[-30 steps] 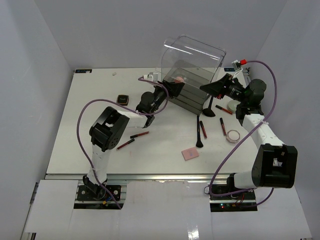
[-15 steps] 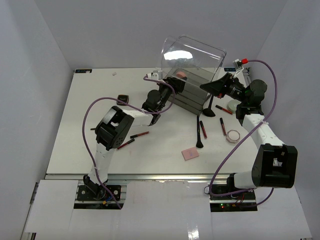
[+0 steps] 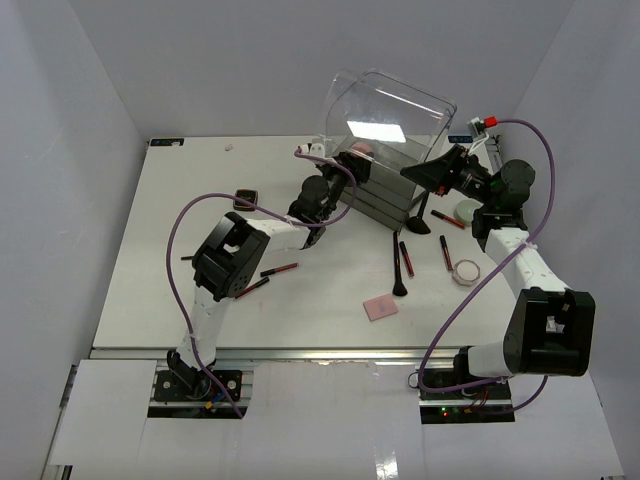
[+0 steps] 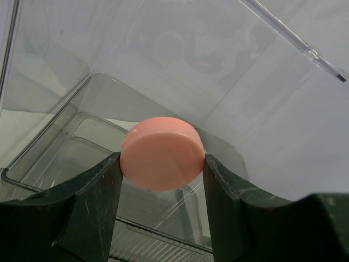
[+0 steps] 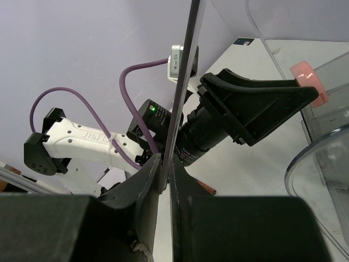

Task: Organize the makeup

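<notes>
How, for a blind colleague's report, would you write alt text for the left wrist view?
The left gripper holds a round pink compact between its dark fingers, over a tray of the clear plastic drawer box whose walls fill the background.

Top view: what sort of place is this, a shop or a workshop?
Likely a robot test lab: two black-and-white robot arms bolted to a white table, plain white walls boxing it in, and slim red-and-black makeup pencils loose by a clear plastic drawer box.

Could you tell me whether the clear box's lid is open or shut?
Open: the right gripper holds the lid raised, and the top tray lies exposed.
</notes>
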You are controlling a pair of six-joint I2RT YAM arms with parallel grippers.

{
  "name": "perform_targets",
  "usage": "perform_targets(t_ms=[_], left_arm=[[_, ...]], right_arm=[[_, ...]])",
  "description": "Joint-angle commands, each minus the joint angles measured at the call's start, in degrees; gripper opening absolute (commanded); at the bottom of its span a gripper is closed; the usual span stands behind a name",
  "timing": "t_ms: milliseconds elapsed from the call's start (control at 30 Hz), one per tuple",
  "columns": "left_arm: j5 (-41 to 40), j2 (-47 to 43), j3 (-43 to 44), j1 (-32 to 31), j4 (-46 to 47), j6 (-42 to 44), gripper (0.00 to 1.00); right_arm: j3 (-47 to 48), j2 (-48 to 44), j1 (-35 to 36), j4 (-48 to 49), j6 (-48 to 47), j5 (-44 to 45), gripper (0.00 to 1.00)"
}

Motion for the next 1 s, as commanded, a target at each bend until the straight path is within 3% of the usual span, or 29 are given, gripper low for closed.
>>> perform_targets(t_ms=[0,233,700,733,767,833,967], left_arm=[[1.2,0.4,2.7,-1.2,-3.9,2.0,0.38],[1.6,-0.8,1.4,-1.2,-4.2,1.4,0.50],[2.5,-3.4,-1.4,-1.2,-4.2,0.0,0.61],[2.6,-3.5,-1.4,-1.2,-4.2,0.0,0.63],[2.7,-3.6,-1.5,-1.2,-4.3,-0.1,0.71],[2.7,-3.9,-1.5,-1.2,-4.5,-0.2,0.96],[2.6,-4.9,-2.4,-1.2,-4.6,-0.4,0.98]], right_arm=[[0.6,-2.5,0.2,5.3,0.5,-1.9,0.16],[0.6,-2.4,0.2,5.1,0.5,-1.8,0.16],[0.5,-2.4,0.2,4.1,0.0,-1.9,0.16],[0.6,-2.3,0.2,3.9,0.0,-1.9,0.16],[0.6,-2.3,0.2,3.8,-0.2,-1.9,0.16],[0.6,-2.3,0.2,3.4,-0.5,-1.9,0.16],[0.8,-2.4,0.2,2.4,-1.2,-2.0,0.16]])
